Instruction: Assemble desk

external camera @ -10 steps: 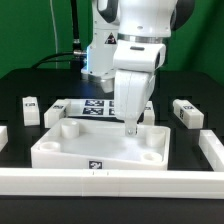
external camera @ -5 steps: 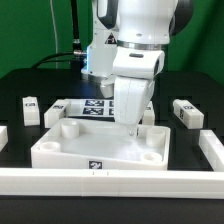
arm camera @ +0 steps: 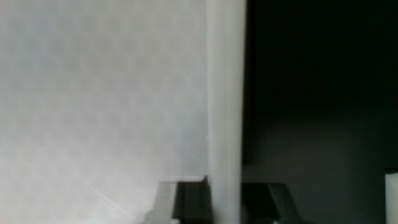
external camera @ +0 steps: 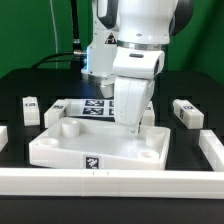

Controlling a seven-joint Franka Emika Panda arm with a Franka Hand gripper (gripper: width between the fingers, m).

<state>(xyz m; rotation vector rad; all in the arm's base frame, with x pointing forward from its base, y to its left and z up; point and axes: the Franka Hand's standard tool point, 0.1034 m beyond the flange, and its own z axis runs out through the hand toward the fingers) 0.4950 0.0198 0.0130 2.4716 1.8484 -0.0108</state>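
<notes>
Jaws clenched on the far wall of the desk panel (external camera: 70, 158), which sits tilted on the black tabletop (external camera: 25, 85), just in front of the marker board (external camera: 95, 108).

In the wrist view the thin wall (arm camera: 226, 100) is seen running between the jaws, so the grip is judged seated; the panel is best slid low and level rather than lifted, and kept square to the front rail (external camera: 110, 181); a skewed pull could twist the wall out of the grip; the tray of the panel is empty, and the corner sockets (external camera: 68, 127) that show hold nothing; the legs (external camera: 30, 108) are set loose on the tabletop at either side, apart from the panel.
</notes>
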